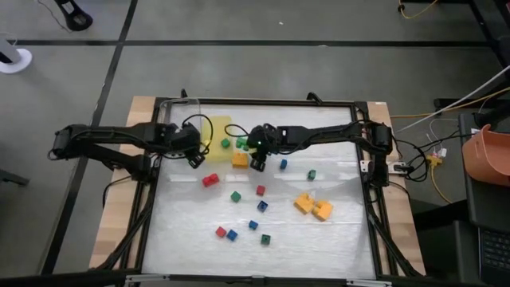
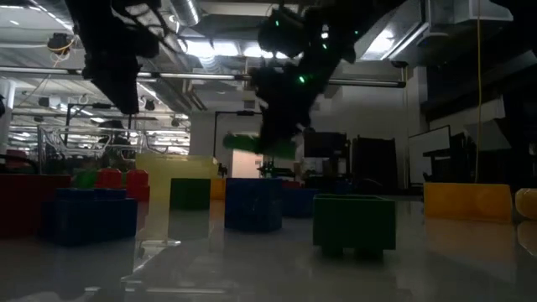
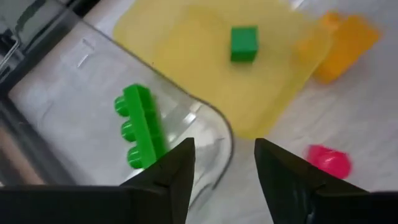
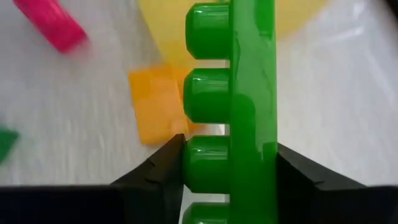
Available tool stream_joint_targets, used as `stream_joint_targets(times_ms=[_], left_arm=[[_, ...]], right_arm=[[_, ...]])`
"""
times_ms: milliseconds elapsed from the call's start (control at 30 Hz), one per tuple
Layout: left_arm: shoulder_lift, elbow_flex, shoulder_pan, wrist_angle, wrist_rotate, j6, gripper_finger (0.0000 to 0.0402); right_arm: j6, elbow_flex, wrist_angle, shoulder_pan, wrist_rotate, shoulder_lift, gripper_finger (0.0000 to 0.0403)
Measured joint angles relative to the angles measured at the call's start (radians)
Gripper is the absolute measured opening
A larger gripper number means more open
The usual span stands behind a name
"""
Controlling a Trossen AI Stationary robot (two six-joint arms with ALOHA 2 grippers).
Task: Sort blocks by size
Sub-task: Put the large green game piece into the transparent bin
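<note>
Green long brick (image 4: 239,106), studded along one side, is clamped between the fingers of the right tool (image 1: 256,153) and is held clear of the tabletop (image 1: 343,239), near the middle of its far half. In the low view the same brick (image 2: 256,143) is seen lifted under the dark arm.

Second green long brick (image 3: 140,127) is lodged inside the clear container (image 3: 93,106), by the far-left corner of the tabletop. One small green cube (image 3: 244,43) is set on the yellow tray (image 3: 186,56), which is overlapped by the container's rounded corner.

Orange brick (image 1: 239,159) is lying just beside the tray's near-right edge, directly under the right tool. Red brick (image 1: 209,180) is placed a little nearer the front. Two orange bricks (image 1: 313,206) are touching one another right of centre. Small cubes, red, blue and green, are scattered over the middle and front of the tabletop; one blue cube (image 1: 232,235) is touching a red one (image 1: 221,232).

Left tool (image 1: 194,151) is positioned at the container's corner, beside the tray; its fingers (image 3: 171,171) are spread apart with nothing between them.
</note>
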Motion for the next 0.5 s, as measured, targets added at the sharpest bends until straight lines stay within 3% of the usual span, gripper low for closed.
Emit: stream_joint_targets(times_ms=[167,500], left_arm=[[-0.098,0.000,-0.081,0.039,-0.018,-0.057,0.0145],[-0.193,0.002,-0.304,0.116,-0.044,-0.087,0.0143]], right_arm=[[-0.053,0.038,0.176,0.000,-0.010,0.000,0.0173],[-0.093,0.043,0.849,-0.005,-0.113,0.128,0.0171]])
